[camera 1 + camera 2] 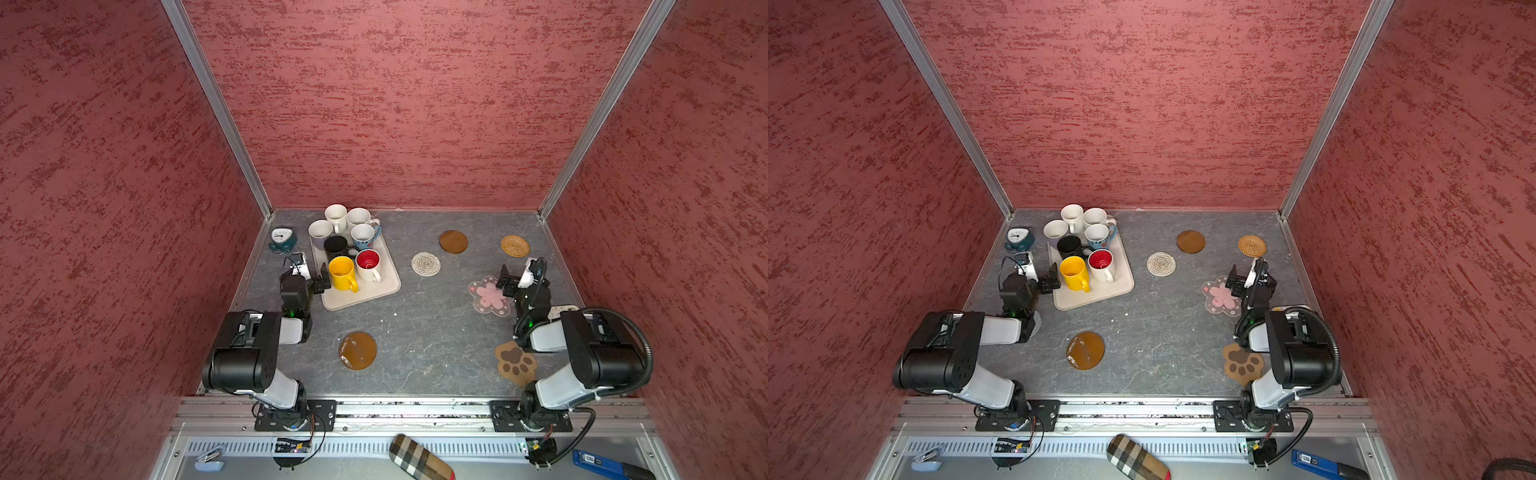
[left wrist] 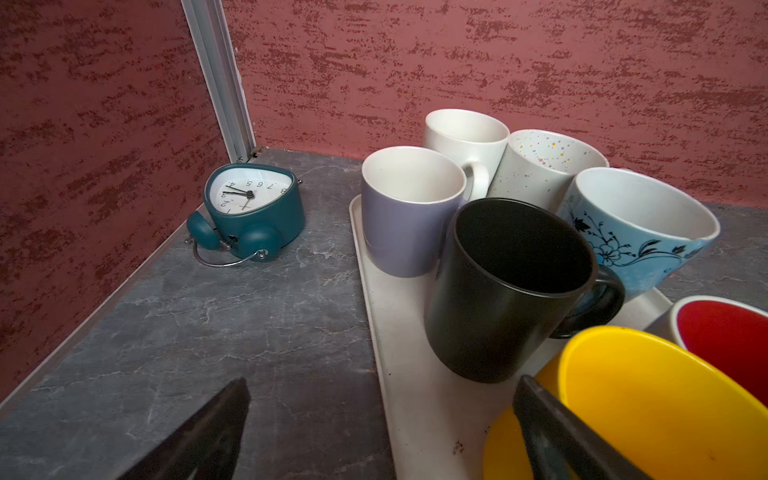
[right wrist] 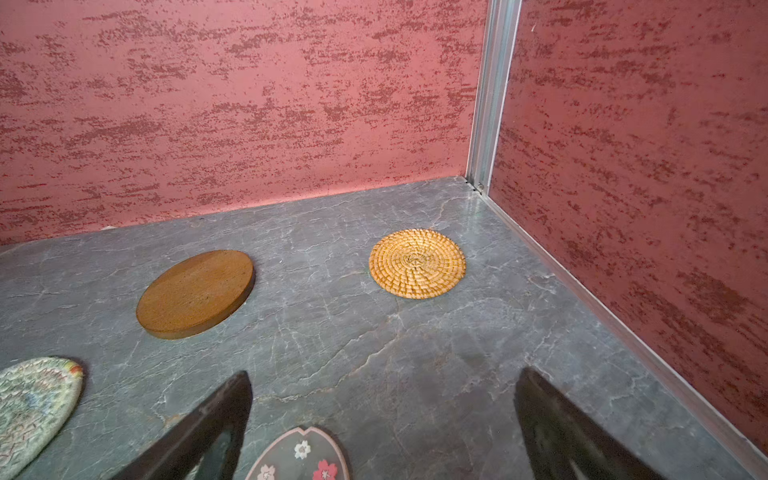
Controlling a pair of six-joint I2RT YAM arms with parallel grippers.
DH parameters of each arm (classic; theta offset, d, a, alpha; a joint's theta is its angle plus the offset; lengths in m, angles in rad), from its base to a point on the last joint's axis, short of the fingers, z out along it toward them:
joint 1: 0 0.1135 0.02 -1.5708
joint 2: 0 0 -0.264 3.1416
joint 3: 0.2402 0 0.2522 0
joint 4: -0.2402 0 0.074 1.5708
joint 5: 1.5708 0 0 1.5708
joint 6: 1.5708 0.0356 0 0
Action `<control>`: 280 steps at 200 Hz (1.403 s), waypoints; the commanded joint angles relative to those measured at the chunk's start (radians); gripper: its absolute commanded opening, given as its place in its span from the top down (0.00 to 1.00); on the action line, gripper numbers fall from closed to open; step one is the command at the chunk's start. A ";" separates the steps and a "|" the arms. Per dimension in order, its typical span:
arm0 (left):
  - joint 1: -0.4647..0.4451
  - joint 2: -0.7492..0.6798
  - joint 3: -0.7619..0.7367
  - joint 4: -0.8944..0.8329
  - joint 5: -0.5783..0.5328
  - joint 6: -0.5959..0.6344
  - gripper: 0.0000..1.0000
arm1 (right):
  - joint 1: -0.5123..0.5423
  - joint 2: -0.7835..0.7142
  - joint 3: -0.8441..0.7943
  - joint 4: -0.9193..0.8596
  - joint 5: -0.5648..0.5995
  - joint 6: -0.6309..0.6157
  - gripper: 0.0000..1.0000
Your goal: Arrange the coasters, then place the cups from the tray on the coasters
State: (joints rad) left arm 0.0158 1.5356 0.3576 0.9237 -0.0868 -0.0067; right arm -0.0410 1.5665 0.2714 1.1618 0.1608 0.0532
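Seven cups (image 1: 336,245) stand packed on the tray (image 1: 368,293), none set out yet. Six coasters (image 1: 426,264) show scattered over the table (image 1: 415,332) right and in front of the tray, well apart, so arranging looks barely begun. Left gripper (image 1: 325,279) hangs at the tray's left edge, jaws spread and empty, one finger (image 2: 552,428) just beside the yellow cup (image 1: 343,272), probably lining up on its wall. Right gripper (image 1: 505,279), far right of the tray, hovers wide and empty over the flower coaster (image 1: 490,296), likely its next pick. A seventh coaster I cannot find.
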 commanded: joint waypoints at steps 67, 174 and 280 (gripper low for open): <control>0.002 0.000 0.016 -0.017 0.045 0.000 0.01 | -0.001 -0.015 0.005 0.007 -0.010 -0.004 0.01; 0.008 0.000 0.021 -0.030 0.056 -0.005 0.01 | -0.005 -0.016 0.011 -0.004 -0.024 0.000 0.01; -0.077 -0.379 0.117 -0.498 -0.219 0.014 0.01 | 0.002 -0.374 0.064 -0.378 0.065 0.089 0.01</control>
State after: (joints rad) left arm -0.0620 1.2926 0.3935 0.6849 -0.2295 -0.0013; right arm -0.0410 1.3560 0.2722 1.0035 0.1890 0.0772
